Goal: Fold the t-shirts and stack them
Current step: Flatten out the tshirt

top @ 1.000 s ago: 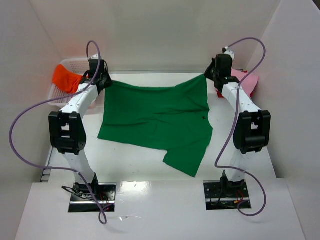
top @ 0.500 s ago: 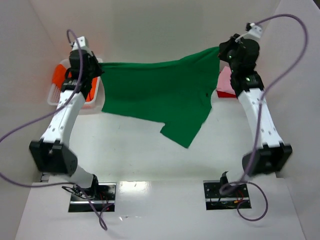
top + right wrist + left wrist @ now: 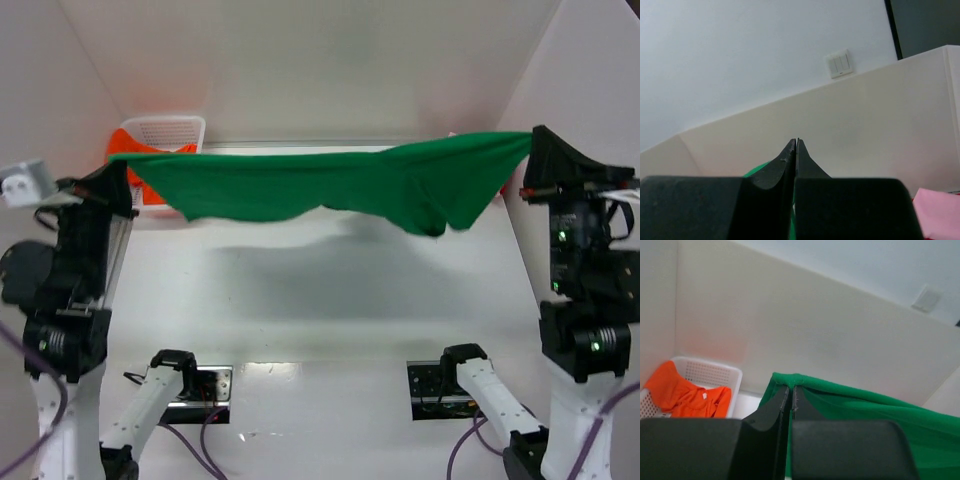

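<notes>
A green t-shirt hangs stretched in the air between both arms, high above the table. My left gripper is shut on its left end, and cloth shows pinched at the tips in the left wrist view. My right gripper is shut on the right end; a sliver of green shows beside its fingers. An orange t-shirt lies in the white basket at the back left. A pink t-shirt shows at the lower right of the right wrist view.
White walls enclose the table on three sides. The shirt casts a shadow on the table beneath it. Both arm bases sit at the near edge, with purple cables trailing beside them.
Both arms have risen and spread apart, lifting the green t-shirt off the table and pulling it taut in the air.
</notes>
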You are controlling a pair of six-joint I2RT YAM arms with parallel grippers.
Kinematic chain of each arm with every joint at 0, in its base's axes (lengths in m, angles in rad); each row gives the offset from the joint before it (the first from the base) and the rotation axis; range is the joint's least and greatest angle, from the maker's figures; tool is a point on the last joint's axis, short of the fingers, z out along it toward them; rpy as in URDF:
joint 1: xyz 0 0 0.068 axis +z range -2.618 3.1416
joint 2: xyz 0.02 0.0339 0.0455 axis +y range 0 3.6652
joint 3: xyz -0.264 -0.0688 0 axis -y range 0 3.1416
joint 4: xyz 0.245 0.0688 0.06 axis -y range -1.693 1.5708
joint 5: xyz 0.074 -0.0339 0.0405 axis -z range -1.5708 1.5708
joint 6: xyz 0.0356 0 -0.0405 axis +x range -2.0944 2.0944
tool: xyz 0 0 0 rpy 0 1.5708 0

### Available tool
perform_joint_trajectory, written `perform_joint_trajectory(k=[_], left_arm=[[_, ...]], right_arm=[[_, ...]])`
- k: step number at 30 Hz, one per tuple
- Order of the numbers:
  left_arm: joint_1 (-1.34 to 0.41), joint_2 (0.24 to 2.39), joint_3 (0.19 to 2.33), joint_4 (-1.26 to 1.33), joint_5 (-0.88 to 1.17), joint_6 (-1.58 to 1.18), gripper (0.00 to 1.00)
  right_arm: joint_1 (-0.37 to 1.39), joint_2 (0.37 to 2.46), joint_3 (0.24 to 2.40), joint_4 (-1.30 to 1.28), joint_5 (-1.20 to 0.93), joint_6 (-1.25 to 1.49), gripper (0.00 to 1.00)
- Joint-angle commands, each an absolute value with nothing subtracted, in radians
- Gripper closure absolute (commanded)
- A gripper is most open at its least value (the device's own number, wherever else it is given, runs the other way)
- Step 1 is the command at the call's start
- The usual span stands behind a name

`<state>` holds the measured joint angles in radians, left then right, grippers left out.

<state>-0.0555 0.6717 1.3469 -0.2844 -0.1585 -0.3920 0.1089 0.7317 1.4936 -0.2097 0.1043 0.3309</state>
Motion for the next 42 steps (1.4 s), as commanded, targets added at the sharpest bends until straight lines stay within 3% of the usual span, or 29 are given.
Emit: perform_joint_trajectory(k=[1,8,18,26,32,42], left_arm=[[-0.052,0.525,1.33,-0.387,-0.218,-0.391,1.0],[-0.061,0.565,1.321,-0.434,-0.256,-0.416,1.0],[-0.061,0.807,1.223,-0.367,-0.236,-0.454,1.0],[-0.061,0.941,1.057,-0.333,-0.166,-0.497,1.0],[-0.061,1.079,1.014,-0.322,-0.232,-0.497,1.0],[-0.061,1.453,1.176,-0.226,-0.29,-0.506,1.0]], right_arm=[[0.112,0.642,1.559,-0.347,0.129,0.311,1.0],[0.112,0.748,1.668,-0.438,0.202,0.279,1.0],[0.112,0.998,1.499,-0.33,0.192,0.279,1.0],[0.124,1.101,1.21,-0.21,0.1,0.337,1.0],[0.156,1.215,1.075,-0.134,0.139,0.367,1.0],[0.156,1.529,1.246,-0.057,0.158,0.373,1.0]])
